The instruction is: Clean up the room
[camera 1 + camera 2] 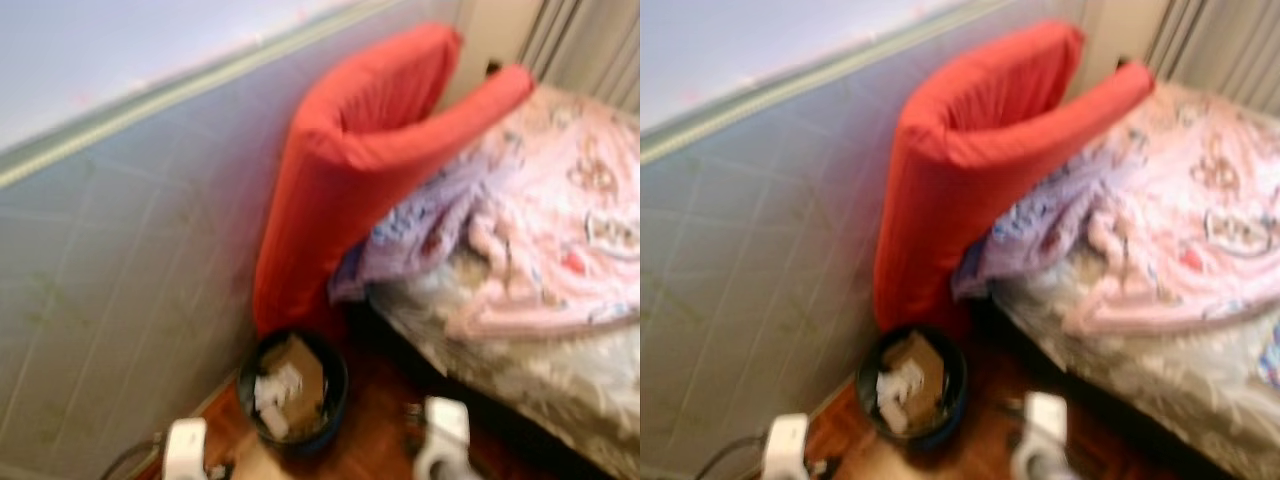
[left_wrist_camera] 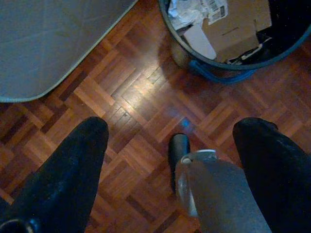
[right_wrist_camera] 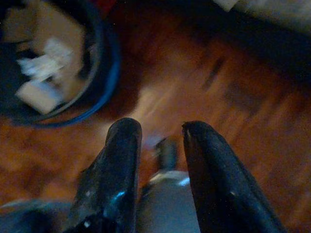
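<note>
A dark round bin (image 1: 292, 392) stands on the wooden floor at the foot of a red cushion (image 1: 345, 170). Cardboard (image 2: 238, 26) and crumpled paper (image 2: 187, 10) fill the bin. My left gripper (image 2: 172, 128) hangs open above the parquet just short of the bin, nothing between its fingers (image 2: 73, 165). My right gripper (image 3: 162, 128) is open too, over the floor beside the bin (image 3: 58, 63), which sits on its left side. Both wrists, left (image 1: 185, 447) and right (image 1: 443, 440), show at the bottom of the blurred head views.
A grey quilted mattress (image 1: 120, 270) leans along the wall on the left, its rounded corner (image 2: 53, 43) resting on the floor. On the right a bed (image 1: 560, 370) carries a rumpled pink blanket (image 1: 560, 230). Curtains (image 1: 590, 45) hang behind it.
</note>
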Controlling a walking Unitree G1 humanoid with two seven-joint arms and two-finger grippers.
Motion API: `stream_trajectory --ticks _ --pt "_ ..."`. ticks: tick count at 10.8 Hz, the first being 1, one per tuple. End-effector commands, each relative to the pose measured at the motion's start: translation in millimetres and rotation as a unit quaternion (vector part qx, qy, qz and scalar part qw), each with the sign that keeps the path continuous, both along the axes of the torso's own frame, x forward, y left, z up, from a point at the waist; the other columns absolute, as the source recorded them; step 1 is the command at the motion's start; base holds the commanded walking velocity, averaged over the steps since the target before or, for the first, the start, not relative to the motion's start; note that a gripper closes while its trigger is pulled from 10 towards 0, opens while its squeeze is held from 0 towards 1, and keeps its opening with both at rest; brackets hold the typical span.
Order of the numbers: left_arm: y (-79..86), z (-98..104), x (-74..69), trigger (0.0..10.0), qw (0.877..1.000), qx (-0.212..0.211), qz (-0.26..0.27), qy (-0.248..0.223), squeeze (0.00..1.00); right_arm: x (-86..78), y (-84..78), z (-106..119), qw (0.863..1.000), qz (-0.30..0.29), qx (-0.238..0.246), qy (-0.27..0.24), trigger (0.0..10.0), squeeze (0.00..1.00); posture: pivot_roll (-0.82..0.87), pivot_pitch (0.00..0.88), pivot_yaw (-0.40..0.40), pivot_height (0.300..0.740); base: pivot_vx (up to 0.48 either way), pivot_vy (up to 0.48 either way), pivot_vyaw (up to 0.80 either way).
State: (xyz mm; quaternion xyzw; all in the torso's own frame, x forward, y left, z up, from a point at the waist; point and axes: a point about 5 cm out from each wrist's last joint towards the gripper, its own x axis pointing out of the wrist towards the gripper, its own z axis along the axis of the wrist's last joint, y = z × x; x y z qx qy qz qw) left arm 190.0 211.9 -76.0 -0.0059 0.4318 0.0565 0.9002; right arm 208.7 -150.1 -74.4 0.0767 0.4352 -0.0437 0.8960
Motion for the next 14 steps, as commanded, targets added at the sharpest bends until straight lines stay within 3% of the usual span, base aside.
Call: stream_trajectory --ticks 1,3,4,5,6,8,11,12,13,14 --pt "6.0 -4 -10.4 10.0 1.000 0.009 0.002 0.016 0.00 3.9 6.3 3 1.000 0.007 -0.014 -0.023 10.0 0.00 0.20 0.084 0.007 0.740 0.000 0.000 0.00" --pt "8.9 -4 -11.5 10.0 1.000 0.015 0.001 0.015 0.00 6.8 4.7 7 0.997 0.000 -0.030 -0.066 10.0 0.00 0.19 0.064 0.008 0.740 0.000 0.000 0.00" --pt "9.6 -4 -13.1 10.0 1.000 0.017 0.007 0.013 0.00 8.5 2.8 10 0.994 0.014 -0.062 -0.089 10.0 0.00 0.19 0.056 -0.001 0.740 0.000 0.000 0.00" --pt "21.3 0 -10.0 10.0 1.000 0.022 0.016 0.003 0.00 22.6 -15.4 23 0.986 -0.010 -0.092 -0.139 10.0 0.00 0.19 0.044 -0.018 0.740 0.000 0.000 0.00" --pt "31.0 3 -9.2 10.0 0.999 0.025 0.028 -0.003 0.00 68.3 -60.8 72 0.956 -0.073 -0.114 -0.261 10.0 0.00 0.18 0.032 -0.027 0.740 0.000 0.000 0.00" --pt "30.5 2 -12.0 10.0 0.999 0.026 0.031 -0.003 0.00 83.0 -66.7 93 0.937 -0.076 -0.118 -0.321 10.0 0.00 0.18 0.021 -0.060 0.740 0.000 0.000 0.00" --pt "28.9 2 -12.7 10.0 0.998 0.021 0.054 -0.013 0.00 81.4 -63.6 97 0.927 -0.026 -0.135 -0.348 10.0 0.00 0.19 0.000 -0.115 0.740 0.000 0.000 0.00" --pt "28.1 2 -11.8 10.0 0.998 0.021 0.057 -0.017 0.00 73.4 -64.2 88 0.933 -0.020 -0.150 -0.327 10.0 0.00 0.18 0.013 -0.139 0.740 0.000 0.000 0.00" --pt "26.6 3 -9.2 10.0 0.998 0.020 0.061 -0.025 0.00 55.1 -70.5 72 0.940 -0.008 -0.176 -0.291 10.0 0.00 0.17 0.019 -0.151 0.740 0.000 0.000 0.00" --pt "26.8 3 -9.1 10.0 0.998 0.022 0.060 -0.026 0.00 35.6 -88.7 60 0.946 -0.042 -0.193 -0.258 10.0 0.00 0.17 0.033 -0.160 0.740 0.000 0.000 0.00"
